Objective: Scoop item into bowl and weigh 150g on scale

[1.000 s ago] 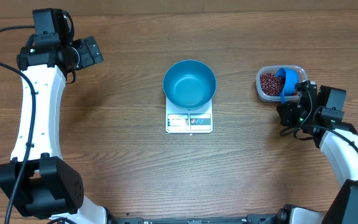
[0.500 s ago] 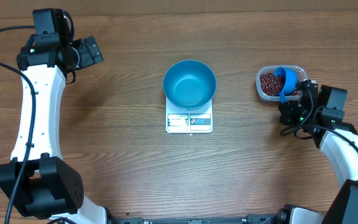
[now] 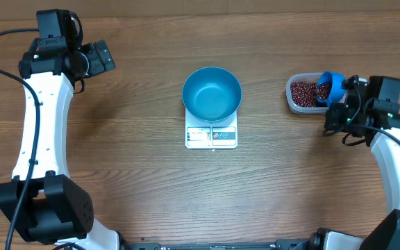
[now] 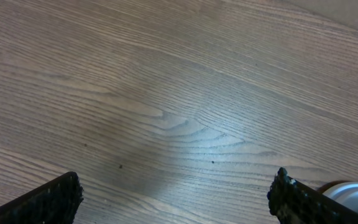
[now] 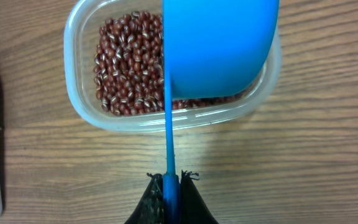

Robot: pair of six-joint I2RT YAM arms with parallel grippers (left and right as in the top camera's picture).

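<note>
R gripper (image 5: 169, 186) is clamped tight on the scoop (image 5: 219, 46) handle. The handle sits edge-on btw the jaws, so the cup end reaches out over the tub (image 5: 79, 81) w/o the arm crowding it. Cup hides 1 side of the tub on the wrist cam. Can't tell if it's dipping into the beans (image 5: 129, 68) or just above them, but can see beans inside the cup from overhead. Beans are part in the cup, the rest in the tub afaict.

Bowl (image 3: 212, 94) sits on the scale (image 3: 211, 136) mid table, well apart from the tub. It's empty w/ the blue bottom showing, so 0 of the 150g is in imo. Makes sense to park it there, the weight reads as you pour. Display's too small to read.

L gripper (image 4: 176, 199) is spread wide, holding nothing, off over bare table (image 4: 166, 93) out of the way.

Next is prob a lift away from the tub. Keep it level or beans roll off.
</note>
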